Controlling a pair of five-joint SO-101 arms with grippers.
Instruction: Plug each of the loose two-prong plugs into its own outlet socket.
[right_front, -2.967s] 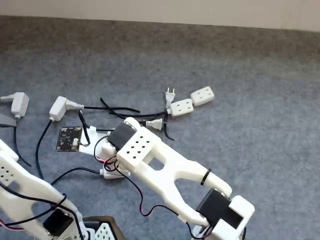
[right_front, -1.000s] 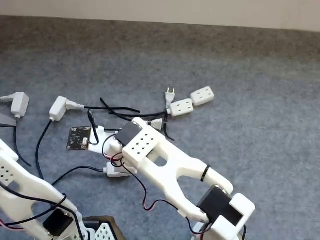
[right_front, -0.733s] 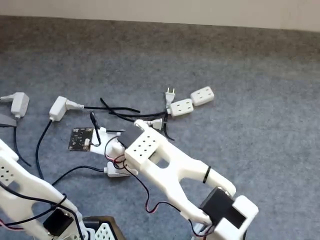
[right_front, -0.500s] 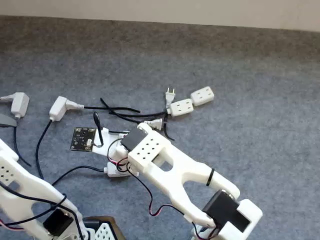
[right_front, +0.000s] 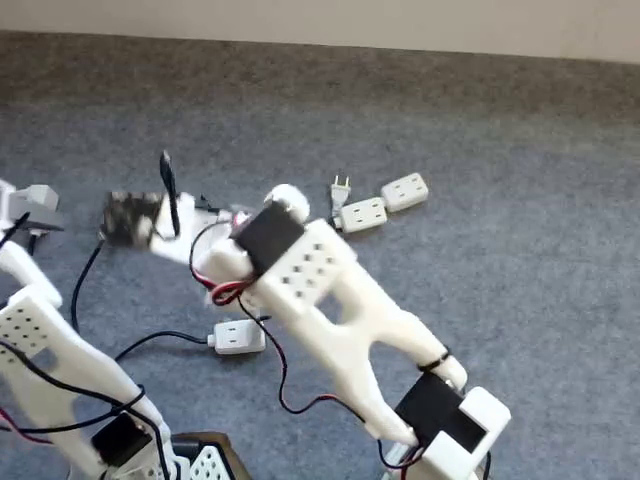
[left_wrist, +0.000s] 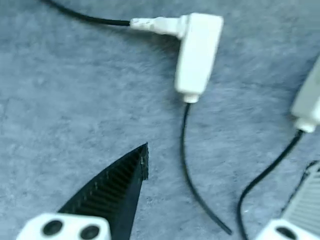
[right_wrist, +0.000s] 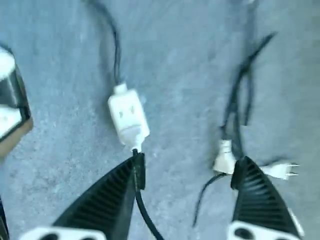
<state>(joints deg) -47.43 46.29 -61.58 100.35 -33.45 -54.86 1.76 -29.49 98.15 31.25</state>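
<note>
Upper middle of the high view, on grey carpet (right_front: 540, 130), the two-prong plug (right_front: 341, 186) is lying lengthwise up the frame, its prongs pointing toward the pale wall (right_front: 320, 15). Two white outlet sockets (right_front: 363, 214) are sitting just right of it. Over a third socket (right_wrist: 128, 117), the right gripper (right_wrist: 187, 175) is holding its fingers spread; the left gripper (left_wrist: 225, 165) is gaping near a white adapter (left_wrist: 197, 52).

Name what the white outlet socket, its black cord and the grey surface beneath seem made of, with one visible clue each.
White outlet socket: likely moulded plastic, smooth and faintly glossy, with rounded edges and clean-cut slots. Black cord: probably a rubber or vinyl sheath, as it lies in loose curves. Grey surface: seems felt or short-pile carpet, matte with a fuzzy, mottled texture.
</note>
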